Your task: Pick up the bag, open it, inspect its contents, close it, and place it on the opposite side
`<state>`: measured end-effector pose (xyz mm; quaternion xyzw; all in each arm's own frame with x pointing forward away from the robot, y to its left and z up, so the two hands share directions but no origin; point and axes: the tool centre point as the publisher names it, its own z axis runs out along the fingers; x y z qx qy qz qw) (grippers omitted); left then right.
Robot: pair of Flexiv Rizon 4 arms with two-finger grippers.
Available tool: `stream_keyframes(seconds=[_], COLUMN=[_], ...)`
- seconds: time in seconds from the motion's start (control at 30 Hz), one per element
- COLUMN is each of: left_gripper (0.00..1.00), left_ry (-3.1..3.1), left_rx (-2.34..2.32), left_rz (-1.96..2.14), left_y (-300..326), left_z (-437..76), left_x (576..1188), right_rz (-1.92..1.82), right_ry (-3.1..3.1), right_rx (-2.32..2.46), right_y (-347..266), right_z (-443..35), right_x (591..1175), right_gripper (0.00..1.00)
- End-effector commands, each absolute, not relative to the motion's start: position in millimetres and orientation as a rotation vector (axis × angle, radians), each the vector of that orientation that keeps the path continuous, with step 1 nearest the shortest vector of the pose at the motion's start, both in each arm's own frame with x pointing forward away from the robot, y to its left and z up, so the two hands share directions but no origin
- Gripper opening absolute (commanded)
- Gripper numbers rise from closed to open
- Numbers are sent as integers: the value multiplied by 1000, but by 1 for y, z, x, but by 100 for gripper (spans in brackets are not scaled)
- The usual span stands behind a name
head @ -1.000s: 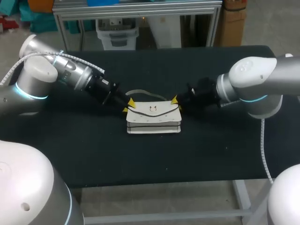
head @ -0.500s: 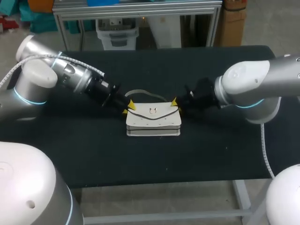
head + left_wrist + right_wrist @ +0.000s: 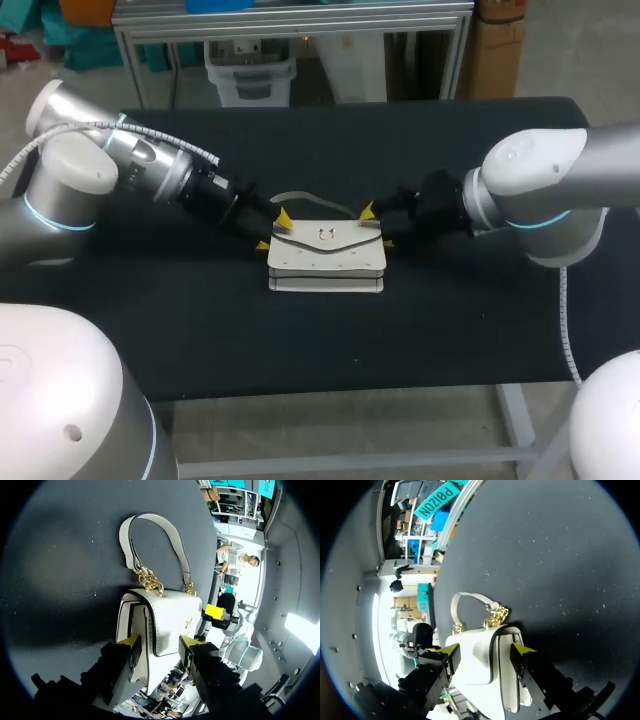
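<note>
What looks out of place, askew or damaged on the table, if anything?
Nothing stands out. The white handbag is level and square on the black table, its flap shut and unmarked. Its handle lies flat behind it. The left end effector and right end effector are at its two ends.

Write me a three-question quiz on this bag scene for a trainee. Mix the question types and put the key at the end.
1. True or false: the bag has its flap lifted open.
2. Multiple choice: the left end effector and the right end effector are
A) both at the same end of the bag
B) one at each end of the bag
C) both well clear of the bag
3. Fill in the colour: the white handle joins the bag by ___ chain links.

Key: 1 false, the flap lies closed; 2 B; 3 gold.
</note>
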<state>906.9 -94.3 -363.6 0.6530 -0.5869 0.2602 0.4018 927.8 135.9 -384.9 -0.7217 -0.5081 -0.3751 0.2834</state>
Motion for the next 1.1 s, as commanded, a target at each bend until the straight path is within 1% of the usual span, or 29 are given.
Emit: stream_keyframes(seconds=[0.03,0.07,0.13,0.43,0.6,0.73,0.77,0.8,0.83,0.87,0.9,1.1], left_gripper=[44,44,44,42,41,41,40,39,30,0,0,0], left_ry=[-1481,-1482,-1481,-1474,-1468,-1474,-1474,-1472,-1472,-1476,-1483,-1525], left_rx=[1639,1637,1634,1634,1629,1616,1615,1615,1613,1612,1611,1616], left_rz=[648,646,645,640,631,613,607,600,598,594,593,641], left_y=[-97,-97,-98,-98,-99,-102,-104,-105,-106,-107,-109,-105], left_z=[-366,-366,-366,-366,-367,-368,-369,-369,-369,-370,-369,-366], left_x=[909,909,909,909,910,911,912,912,912,912,912,908], right_rz=[-1026,-1030,-1035,-1053,-1037,-1014,-1000,-990,-979,-964,-950,-969], right_ry=[-1335,-1332,-1334,-1323,-1324,-1331,-1335,-1336,-1343,-1354,-1364,-1431], right_rx=[-1885,-1879,-1865,-1802,-1783,-1772,-1763,-1757,-1753,-1747,-1749,-1722], right_y=[132,133,134,134,136,139,141,142,144,146,147,149], right_z=[-388,-388,-386,-376,-375,-376,-378,-380,-381,-383,-384,-385], right_x=[928,928,928,922,918,921,922,924,925,927,927,927], right_gripper=[59,55,50,46,46,43,41,36,26,6,0,0])
